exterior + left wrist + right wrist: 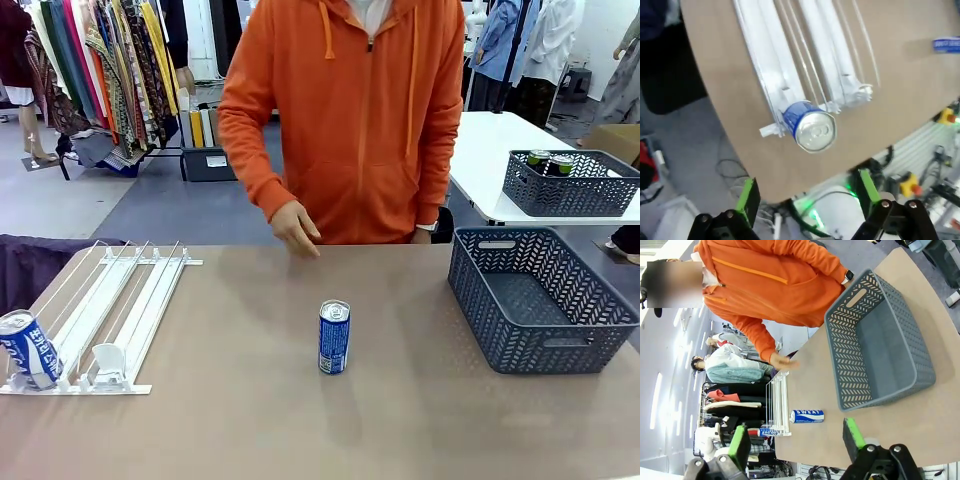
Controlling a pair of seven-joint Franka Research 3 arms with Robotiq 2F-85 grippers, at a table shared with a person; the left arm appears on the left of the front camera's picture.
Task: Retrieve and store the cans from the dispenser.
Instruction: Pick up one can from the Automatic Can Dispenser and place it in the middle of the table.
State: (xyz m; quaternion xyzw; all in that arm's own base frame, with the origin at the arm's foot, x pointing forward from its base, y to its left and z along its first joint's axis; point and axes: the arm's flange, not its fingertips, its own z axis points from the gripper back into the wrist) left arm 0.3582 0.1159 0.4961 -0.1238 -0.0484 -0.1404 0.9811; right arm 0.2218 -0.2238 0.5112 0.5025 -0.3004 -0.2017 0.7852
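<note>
left jaws: apart, hovering short of blue can (810,127) at front lip of dispenser (775,45) | right jaws: apart, above table (250,420) | second blue can (334,337): upright mid-table, between dispenser and grey basket (520,345)

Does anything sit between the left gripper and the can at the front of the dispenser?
Nothing visible does. The left gripper hangs open short of the can, which sits at the front lip of the dispenser, with open air between them. The person's hand rests at the far edge of the table, well away.
</note>
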